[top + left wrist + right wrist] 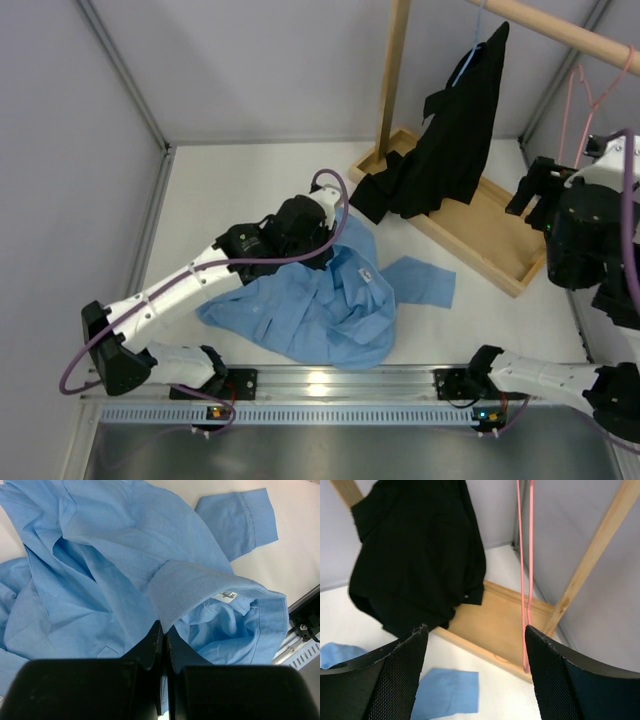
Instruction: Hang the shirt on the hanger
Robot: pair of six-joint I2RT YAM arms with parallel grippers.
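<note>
Seen from above, the left arm [190,280] hides its own claw and covers part of the shirt [330,310]. In the left wrist view the shirt runs off the top and left edges. Whether cloth is nipped between the closed tips of the left claw [163,636] cannot be told, and the collar label [229,595] is too small to read. The hanger [522,580] is cut off by the top edge in the right wrist view, and from above the right arm [590,230] hides its lower part. The black garment [450,140] covers most of its own blue hanger [463,66].

light: bright, even | shadows: soft | glare: on metal rail [320,380] | blur: left end effector [163,630] close-up soft
</note>
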